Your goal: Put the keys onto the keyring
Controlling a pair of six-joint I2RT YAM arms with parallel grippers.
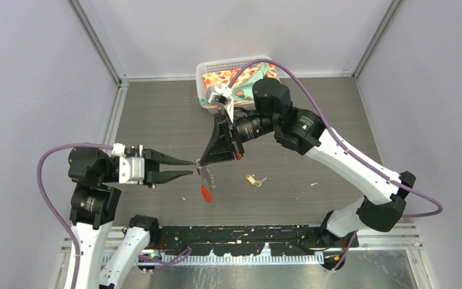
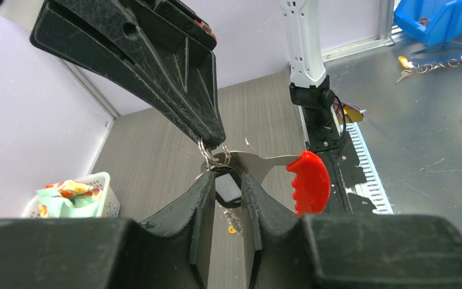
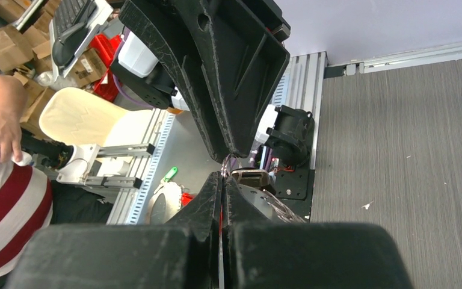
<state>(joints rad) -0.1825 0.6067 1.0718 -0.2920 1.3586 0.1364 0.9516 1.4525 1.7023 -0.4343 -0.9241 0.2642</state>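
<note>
Left hand (image 2: 227,180), spread, is just short of the black key (image 2: 228,191) at frame centre; right hand (image 2: 213,141) pinches the keyring (image 2: 264,161). Closing off-centre could knock it loose.

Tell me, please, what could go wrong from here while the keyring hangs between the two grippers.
1. The right gripper pinches the curved silver keyring with its red oblong plastic tag only at its fingertips, so a pull from the left gripper could tug it loose.
2. The small black-headed key hangs just beyond the left gripper's fingertips; it is not yet gripped, so it may slip.
3. A dropped keyring could scatter the brass-yellow key lying on the table.
</note>
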